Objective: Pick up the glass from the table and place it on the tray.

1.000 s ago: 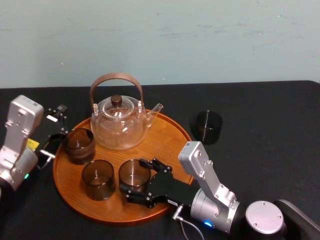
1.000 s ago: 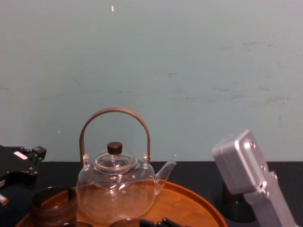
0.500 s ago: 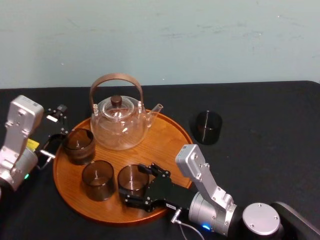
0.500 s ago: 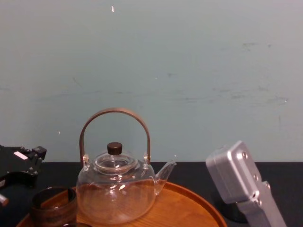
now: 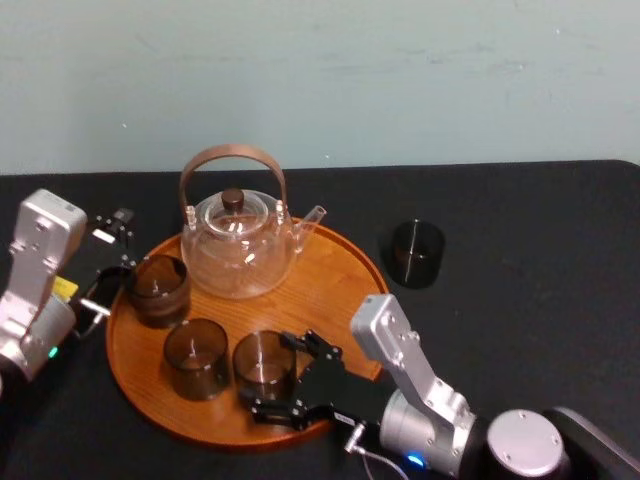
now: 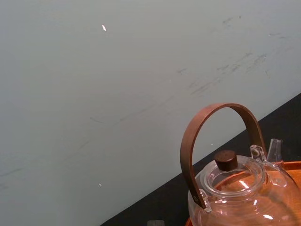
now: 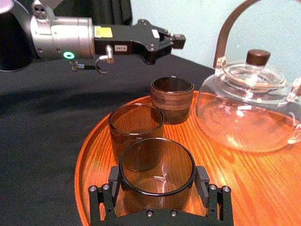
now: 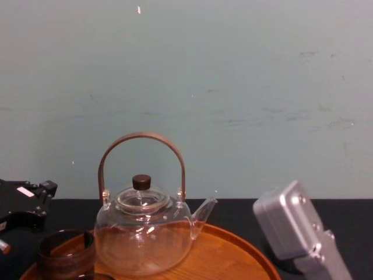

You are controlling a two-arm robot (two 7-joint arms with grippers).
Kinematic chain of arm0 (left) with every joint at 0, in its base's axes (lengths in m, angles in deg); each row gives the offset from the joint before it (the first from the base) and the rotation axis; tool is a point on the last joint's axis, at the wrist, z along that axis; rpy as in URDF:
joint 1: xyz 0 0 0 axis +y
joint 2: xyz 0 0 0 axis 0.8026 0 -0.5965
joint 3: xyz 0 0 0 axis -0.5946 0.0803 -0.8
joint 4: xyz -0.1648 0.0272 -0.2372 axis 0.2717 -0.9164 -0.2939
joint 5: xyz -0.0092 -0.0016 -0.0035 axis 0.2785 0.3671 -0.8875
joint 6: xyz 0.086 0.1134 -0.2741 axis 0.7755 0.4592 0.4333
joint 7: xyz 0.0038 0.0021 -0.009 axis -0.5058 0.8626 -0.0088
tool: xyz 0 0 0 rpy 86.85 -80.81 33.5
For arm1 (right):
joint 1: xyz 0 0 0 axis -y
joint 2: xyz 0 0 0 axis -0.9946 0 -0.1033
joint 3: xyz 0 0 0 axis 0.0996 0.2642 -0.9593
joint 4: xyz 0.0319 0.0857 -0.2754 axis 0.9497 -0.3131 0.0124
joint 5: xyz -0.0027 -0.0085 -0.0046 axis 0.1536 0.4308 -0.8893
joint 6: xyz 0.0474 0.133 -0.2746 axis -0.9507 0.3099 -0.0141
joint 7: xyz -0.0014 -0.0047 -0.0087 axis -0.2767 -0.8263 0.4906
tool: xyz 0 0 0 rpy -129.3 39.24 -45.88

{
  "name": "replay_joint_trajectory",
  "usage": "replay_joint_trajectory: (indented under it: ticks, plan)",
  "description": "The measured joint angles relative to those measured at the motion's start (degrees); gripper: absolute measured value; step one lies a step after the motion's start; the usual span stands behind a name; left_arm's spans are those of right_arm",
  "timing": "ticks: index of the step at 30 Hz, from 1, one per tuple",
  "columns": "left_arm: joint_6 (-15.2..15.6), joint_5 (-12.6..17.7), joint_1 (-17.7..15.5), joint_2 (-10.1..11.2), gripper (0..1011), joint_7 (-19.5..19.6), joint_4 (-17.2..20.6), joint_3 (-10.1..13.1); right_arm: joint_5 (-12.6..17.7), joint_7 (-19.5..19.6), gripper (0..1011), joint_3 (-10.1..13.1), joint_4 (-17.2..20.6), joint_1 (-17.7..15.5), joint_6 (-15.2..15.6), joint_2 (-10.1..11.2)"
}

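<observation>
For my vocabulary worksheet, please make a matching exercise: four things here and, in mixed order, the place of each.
Things: 1 teapot, 2 black cup, 3 right gripper, 4 left gripper.
Places: A on the table, right of the tray. B beside the tray's left edge. C at the tray's back. D around a glass at the tray's front.
Pairs: 1-C, 2-A, 3-D, 4-B.

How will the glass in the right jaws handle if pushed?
Likely slippery: the smoky glass has smooth, shiny walls between the right gripper's jaws. Probably stable, since it looks short, wide and upright over the tray. Probably fragile; a shove could knock it into the neighbouring glass. Left gripper idles beside the tray.
</observation>
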Motion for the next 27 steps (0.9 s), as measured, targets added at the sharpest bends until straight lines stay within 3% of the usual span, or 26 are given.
replay_joint_trajectory:
  ticks: [19, 27]
  plan:
    - [0.0, 0.0, 0.0, 0.0, 0, 0.0, 0.0, 0.0, -0.3, 1.4, 1002, 2.5, 10.1, -4.8, -3.4, 4.0]
    - [0.0, 0.0, 0.0, 0.0, 0, 0.0, 0.0, 0.0, 1.3, 2.2, 1002, 5.4, 13.8, -8.4, -4.3, 6.5]
